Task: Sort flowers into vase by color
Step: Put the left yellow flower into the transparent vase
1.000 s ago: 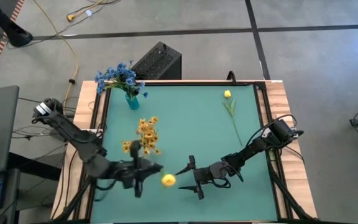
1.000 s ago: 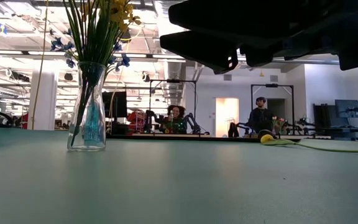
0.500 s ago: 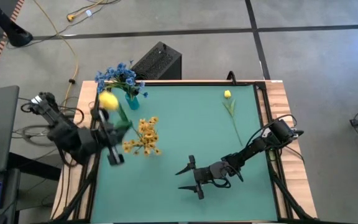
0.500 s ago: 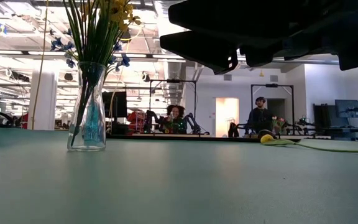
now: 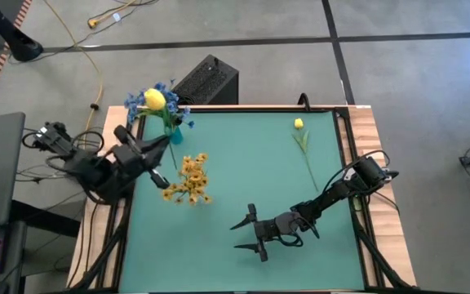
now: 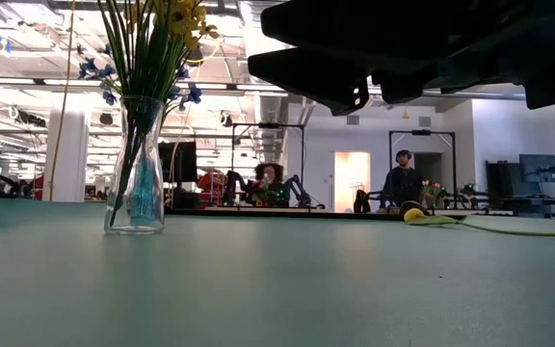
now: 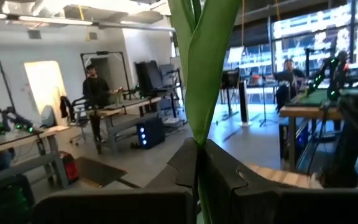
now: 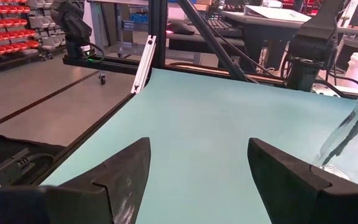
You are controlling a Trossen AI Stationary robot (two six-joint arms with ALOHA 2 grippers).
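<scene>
My left gripper, at the table's left edge, is shut on a yellow bud stem. Its bud sits over the blue sprays, which stand in a vase at the far left. Yellow sprays stand just near of it. The low view shows a glass vase full of green stalks. Another yellow bud stem lies flat on the mat at the far right. My right gripper is open near the mat's middle, with nothing between its fingers. My left gripper pinches the bud stem's green stalk and leaf between its two fingers, which lie across the stalk. It reaches in roughly level from the table's left side. The stem is lifted clear, its bud end up by the blue sprays.
A wooden frame with dark rails borders the green mat. A black box stands beyond the far edge. People and workbenches show in the room behind. Bare mat lies between the vases and the right stem.
My left gripper has risen and swung from the mat's near middle toward the left edge and the far side, rolling as it went. The yellow bud stem went with it, from low near my right gripper to up beside the blue sprays.
</scene>
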